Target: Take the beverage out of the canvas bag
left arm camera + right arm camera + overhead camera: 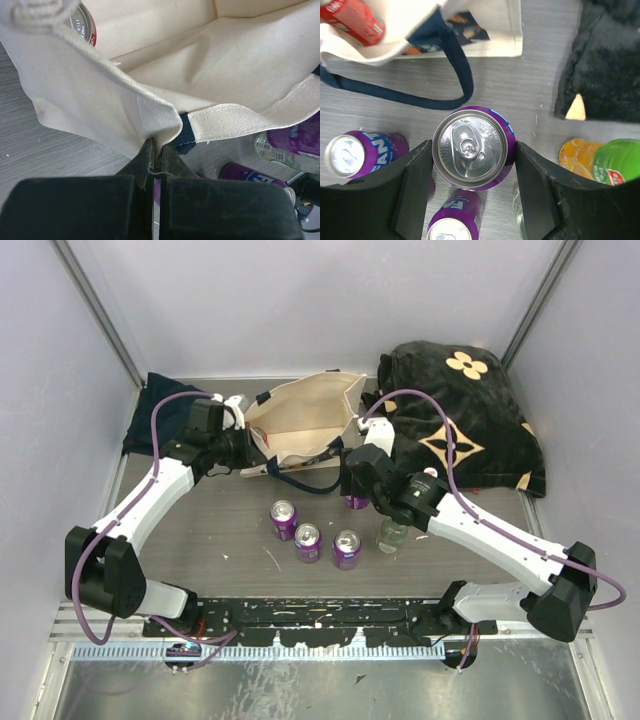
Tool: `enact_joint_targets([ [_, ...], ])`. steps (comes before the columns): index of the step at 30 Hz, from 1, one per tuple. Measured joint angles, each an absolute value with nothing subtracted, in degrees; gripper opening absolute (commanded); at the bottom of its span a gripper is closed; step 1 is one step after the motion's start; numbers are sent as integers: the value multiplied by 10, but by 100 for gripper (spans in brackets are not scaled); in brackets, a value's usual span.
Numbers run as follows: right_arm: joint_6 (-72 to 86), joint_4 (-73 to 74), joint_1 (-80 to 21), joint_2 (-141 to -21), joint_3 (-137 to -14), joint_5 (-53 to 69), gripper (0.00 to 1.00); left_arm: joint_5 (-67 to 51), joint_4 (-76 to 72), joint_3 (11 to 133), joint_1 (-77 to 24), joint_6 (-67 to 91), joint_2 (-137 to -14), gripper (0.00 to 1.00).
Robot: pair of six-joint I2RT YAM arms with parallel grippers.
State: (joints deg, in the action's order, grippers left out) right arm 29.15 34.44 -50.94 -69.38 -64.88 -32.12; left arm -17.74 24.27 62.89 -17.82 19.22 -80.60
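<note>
rim of canvas bag [90, 100] pinched by closed left end effector [157, 150], upright purple can [470, 145] clasped by right end effector [473, 152], above desk [520, 85]

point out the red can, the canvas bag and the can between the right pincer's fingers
red can [352, 22]: right wrist, its side
canvas bag [300, 425]: top external, inner wall
purple can [470, 145]: right wrist, lid

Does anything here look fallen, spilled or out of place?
The cream canvas tote lies tipped on its side, and a red can lies flat inside it. The purple can in the right gripper is held upright. Nothing spilled.
</note>
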Motion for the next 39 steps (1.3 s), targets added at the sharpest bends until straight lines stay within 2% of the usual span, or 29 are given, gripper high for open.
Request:
enact_joint_targets([
  [8, 313, 282, -426, -733, -568, -286, 1, -179, 241, 631, -177, 194, -806, 2],
  [16, 318, 220, -402, -787, -535, -277, 1, -176, 241, 631, -176, 193, -800, 2],
  [17, 319, 211, -400, -790, -532, -279, 4, -175, 241, 631, -176, 192, -799, 2],
  [18, 319, 206, -398, -792, -532, -278, 13, -174, 241, 631, -176, 192, -797, 2],
  [19, 320, 198, -396, -795, -531, -278, 28, -172, 241, 631, -176, 191, -796, 2],
  [20, 321, 192, -395, -798, -531, -279, 46, -171, 241, 631, -176, 191, -795, 2],
  [21, 321, 188, -393, -800, -531, -279, 68, -170, 241, 630, -176, 191, -794, 2],
  [23, 323, 180, -392, -803, -531, -282, 99, -169, 242, 629, -176, 191, -791, 2],
  [32, 316, 202, -400, -802, -550, -308, 100, -163, 244, 625, -175, 191, -780, 2],
  [39, 249, 241, -466, -774, -698, -334, 82, -154, 250, 620, -175, 186, -763, 1],
])
